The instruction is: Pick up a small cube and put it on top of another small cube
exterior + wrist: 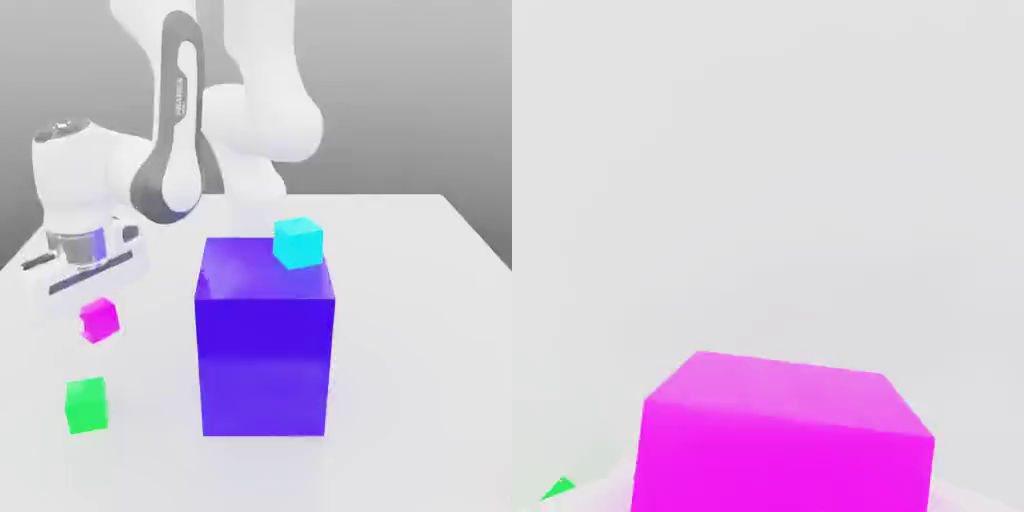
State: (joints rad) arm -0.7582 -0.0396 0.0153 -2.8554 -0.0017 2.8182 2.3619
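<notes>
1. The robot hand hangs above the magenta cube [99, 320]; whether its jaws are open or closed cannot be told.
2. The magenta cube sits left of the big blue-purple block [265, 345], with the green cube [86, 405] nearer the camera.
3. A cyan cube [298, 243] rests on the block's top, right of centre.
4. The block and the green cube stand on the white table [420, 380].

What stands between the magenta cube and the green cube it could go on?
Nothing visible does. The magenta cube sits right under the gripper, and the green cube lies nearer the camera with bare table between. The blue-purple block stands off toward the exterior view's right.
</notes>
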